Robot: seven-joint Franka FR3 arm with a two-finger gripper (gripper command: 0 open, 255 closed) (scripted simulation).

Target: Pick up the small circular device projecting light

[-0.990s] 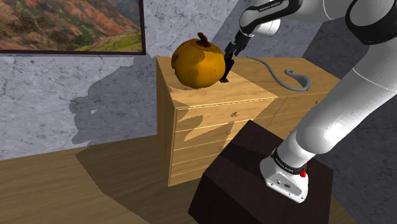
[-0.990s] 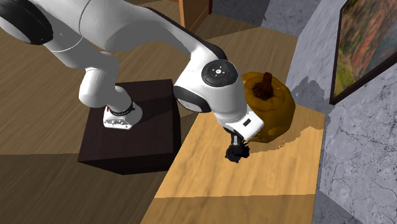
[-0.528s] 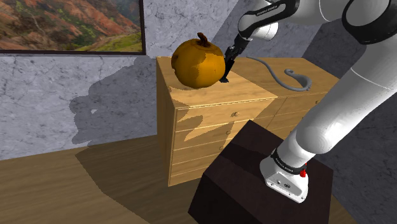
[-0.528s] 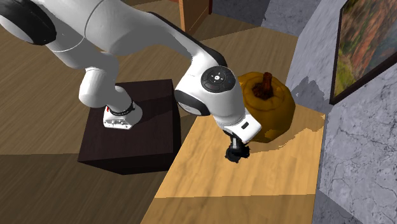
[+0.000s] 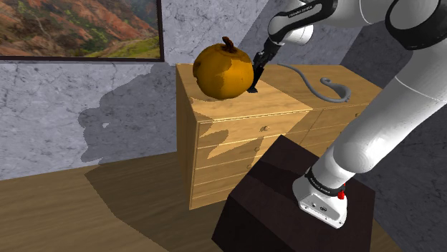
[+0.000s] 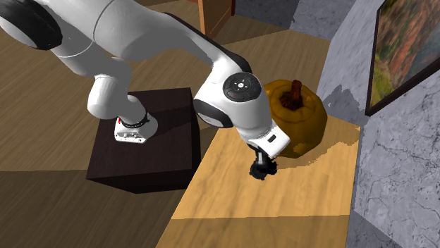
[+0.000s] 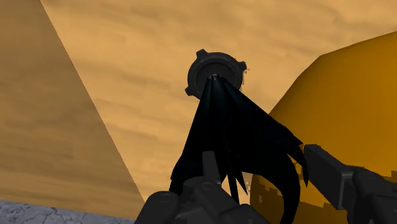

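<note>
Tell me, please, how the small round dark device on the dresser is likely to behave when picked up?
The device looks small and rigid, so probably light and stiff. Its low round body seems to lie flat on the dresser, so rolling seems unlikely. Its notched rim may give the open gripper some purchase.

Tally, shoulder view: orange pumpkin (image 5: 222,70) ×1, top centre. Wooden dresser (image 5: 236,136) ×1, centre. Grey curved cable (image 5: 315,84) ×1, upper right. Framed landscape picture (image 5: 71,28) ×1, upper left. Dark stand (image 5: 272,207) ×1, lower right. White arm (image 5: 401,107) ×1. Wrist view: round dark device (image 7: 216,73) ×1.
</note>
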